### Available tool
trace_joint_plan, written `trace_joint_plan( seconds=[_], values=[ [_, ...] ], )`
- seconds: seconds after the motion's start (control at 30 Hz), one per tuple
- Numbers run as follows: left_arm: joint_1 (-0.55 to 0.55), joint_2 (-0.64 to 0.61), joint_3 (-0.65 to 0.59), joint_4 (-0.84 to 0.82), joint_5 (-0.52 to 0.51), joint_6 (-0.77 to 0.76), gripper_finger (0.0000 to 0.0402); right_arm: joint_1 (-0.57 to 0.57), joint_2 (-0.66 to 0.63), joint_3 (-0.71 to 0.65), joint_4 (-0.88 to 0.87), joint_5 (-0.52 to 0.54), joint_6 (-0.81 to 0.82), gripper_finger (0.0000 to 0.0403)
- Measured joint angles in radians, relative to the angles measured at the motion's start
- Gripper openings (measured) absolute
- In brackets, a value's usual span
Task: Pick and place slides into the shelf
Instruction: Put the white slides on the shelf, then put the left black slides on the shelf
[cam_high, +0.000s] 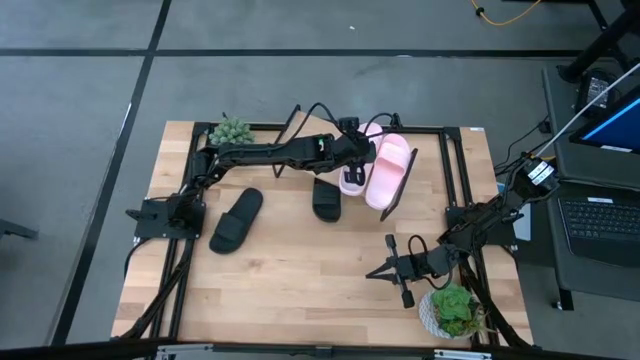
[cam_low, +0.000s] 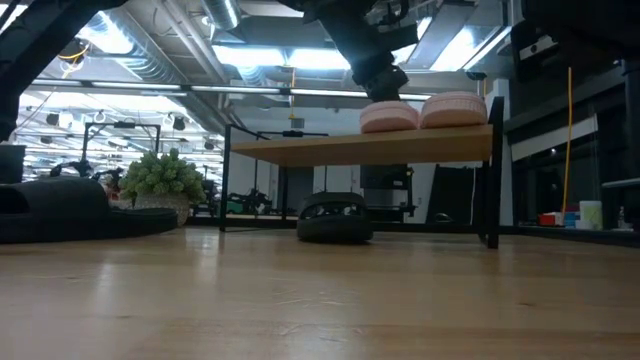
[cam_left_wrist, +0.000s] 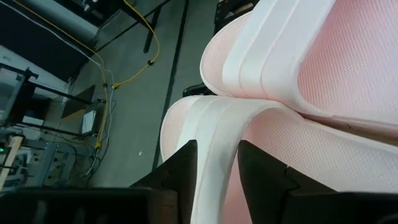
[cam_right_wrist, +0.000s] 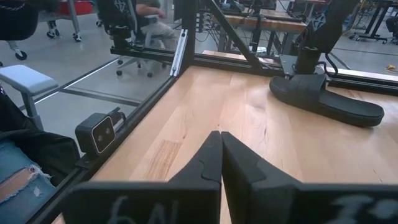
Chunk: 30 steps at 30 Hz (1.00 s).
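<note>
2 pink slides sit side by side on the shelf (cam_high: 440, 160), whose light board slants above the worktop (cam_high: 300, 290). The larger-looking one, pink slide 1 (cam_high: 390, 170), lies nearest the shelf's right end; pink slide 2 (cam_high: 355, 178) touches it on the left. In the low view both show as rounded pink humps, slide 1 (cam_low: 455, 108) and slide 2 (cam_low: 388, 117), resting on the board (cam_low: 300, 150).

The left end effector (cam_high: 358, 160) reaches across from the left and is at slide 2. The left wrist view shows its 2 dark fingers (cam_left_wrist: 180, 171) narrowly parted, with the white strap (cam_left_wrist: 214, 162) of slide 2 between them; they do not pinch that strap. Slide 1 (cam_left_wrist: 323, 56) presses against it just beyond.

2 black slides remain off the board. Black slide 1 (cam_high: 237, 220) lies on the open worktop, left of centre, well apart from the shelf. Black slide 2 (cam_high: 327, 200) lies beneath the shelf's front edge, seen in the low view (cam_low: 335, 222) on the worktop under the board.

The right end effector (cam_high: 385, 272) waits low over the worktop near the front right, its fingers (cam_right_wrist: 211, 162) pressed together with nothing held. A black slide (cam_right_wrist: 326, 99) shows beyond them in the right wrist view. A plant (cam_high: 232, 130) stands at the back left corner, another (cam_high: 452, 308) at the front right.
</note>
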<state>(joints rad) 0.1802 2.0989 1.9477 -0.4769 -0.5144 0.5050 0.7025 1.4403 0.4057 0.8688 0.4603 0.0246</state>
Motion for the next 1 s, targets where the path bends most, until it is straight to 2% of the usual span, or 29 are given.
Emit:
trace_joint_plan(
  seconds=[0.47, 0.7, 0.87, 1.0],
  values=[
    [-0.023, -0.074, 0.000, -0.012, -0.011, 0.025, 0.0106, 0.000, 0.000, 0.000, -0.020, 0.000, 0.027, 0.0005],
    [-0.069, -0.129, 0.001, -0.070, -0.117, 0.074, 0.0105, 0.000, 0.000, 0.000, -0.023, 0.000, 0.026, 0.0005],
    [-0.110, -0.166, 0.001, -0.111, -0.151, 0.020, 0.0105, 0.000, 0.000, 0.000, -0.028, 0.000, 0.030, 0.0007],
    [-0.140, -0.194, 0.001, -0.239, -0.125, -0.067, 0.0105, 0.000, 0.000, 0.000, -0.025, 0.000, 0.023, 0.0010]
  ],
)
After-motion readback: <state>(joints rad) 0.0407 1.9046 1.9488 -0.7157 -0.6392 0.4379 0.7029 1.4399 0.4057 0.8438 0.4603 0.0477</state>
